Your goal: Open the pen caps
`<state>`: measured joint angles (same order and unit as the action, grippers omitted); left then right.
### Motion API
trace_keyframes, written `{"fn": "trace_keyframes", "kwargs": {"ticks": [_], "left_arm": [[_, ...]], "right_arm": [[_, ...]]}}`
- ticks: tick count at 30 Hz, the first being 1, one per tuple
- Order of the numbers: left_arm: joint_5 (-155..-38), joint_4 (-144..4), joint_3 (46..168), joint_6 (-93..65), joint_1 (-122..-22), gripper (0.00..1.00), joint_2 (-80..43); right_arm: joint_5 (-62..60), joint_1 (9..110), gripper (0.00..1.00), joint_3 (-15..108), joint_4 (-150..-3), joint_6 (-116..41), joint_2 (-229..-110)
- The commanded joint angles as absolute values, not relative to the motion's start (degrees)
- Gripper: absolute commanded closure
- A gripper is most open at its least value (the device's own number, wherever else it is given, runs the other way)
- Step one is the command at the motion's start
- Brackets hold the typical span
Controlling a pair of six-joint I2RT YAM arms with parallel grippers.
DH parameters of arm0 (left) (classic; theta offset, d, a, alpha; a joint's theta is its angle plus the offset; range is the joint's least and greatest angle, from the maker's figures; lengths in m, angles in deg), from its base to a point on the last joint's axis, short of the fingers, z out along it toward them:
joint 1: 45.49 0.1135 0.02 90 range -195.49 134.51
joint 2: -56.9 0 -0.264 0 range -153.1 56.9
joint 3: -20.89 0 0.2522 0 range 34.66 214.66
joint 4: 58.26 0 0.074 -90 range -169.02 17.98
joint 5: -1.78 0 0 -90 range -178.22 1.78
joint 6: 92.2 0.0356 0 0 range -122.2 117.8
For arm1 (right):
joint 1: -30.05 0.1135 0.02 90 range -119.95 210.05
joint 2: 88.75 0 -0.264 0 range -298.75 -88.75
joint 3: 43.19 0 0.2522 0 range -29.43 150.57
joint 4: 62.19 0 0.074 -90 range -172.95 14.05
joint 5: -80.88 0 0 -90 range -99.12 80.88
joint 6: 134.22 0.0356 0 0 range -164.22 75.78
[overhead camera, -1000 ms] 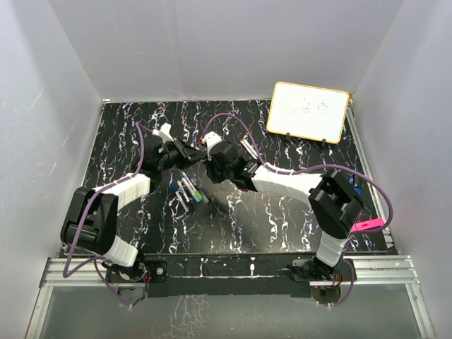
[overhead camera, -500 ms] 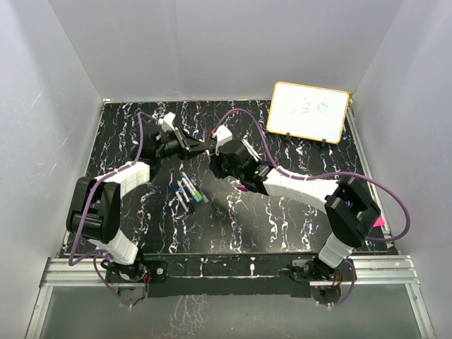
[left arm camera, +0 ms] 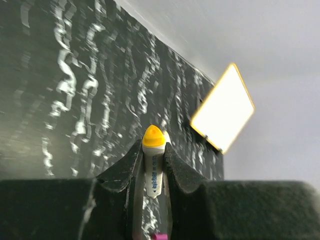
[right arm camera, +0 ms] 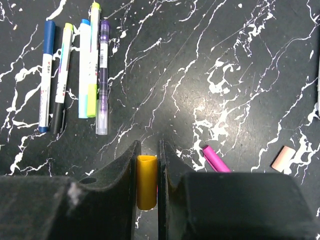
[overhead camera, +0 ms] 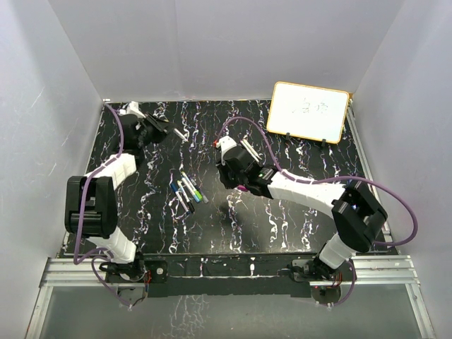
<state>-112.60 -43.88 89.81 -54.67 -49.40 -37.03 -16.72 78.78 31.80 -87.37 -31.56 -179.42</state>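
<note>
No writing is legible: the whiteboard (overhead camera: 308,111) carries faint grey handwriting too small to make out, the yellow-tipped pen (left arm camera: 153,172) has blurred blue print along its white barrel, and the purple pen (right arm camera: 102,80) and blue-capped pen (right arm camera: 46,75) show tiny unreadable print.

The top camera looks steeply down from 6 o'clock. Both wrist cameras sit close behind their jaws. The right wrist view shares the pens (right arm camera: 82,75) with the top view.

A yellow cap (right arm camera: 146,187) sits pinched in the right gripper (right arm camera: 148,145). The left gripper (left arm camera: 153,147) clamps a white pen (left arm camera: 154,172), yellow-tipped. Five pens (right arm camera: 83,70) lie parallel ahead-left of the right gripper, a magenta cap (right arm camera: 216,161) just beside it on the right.
</note>
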Motion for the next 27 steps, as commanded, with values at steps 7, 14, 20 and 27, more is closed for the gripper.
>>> {"fn": "trace_keyframes", "kwargs": {"ticks": [7, 14, 20, 27], "left_arm": [[-105.1, -45.1, 91.2, -50.3, -49.2, 1.00, -33.3], [-113.5, -40.5, 87.9, -55.6, -49.5, 1.00, -33.2], [-116.8, -36.4, 83.3, -59.7, -51.5, 1.00, -32.3], [-117.6, -34.6, 82.9, -61.2, -57.5, 1.00, -33.3]], "right_arm": [[-20.1, 78.8, 1.00, 33.3, -89.2, -31.6, -176.0], [-20.1, 72.6, 1.00, 33.3, -91.0, -31.0, -179.4], [-18.2, 68.4, 1.00, 31.9, -90.1, -31.7, -181.0], [-17.8, 66.5, 1.00, 30.5, -90.0, -30.8, -182.6]]}}
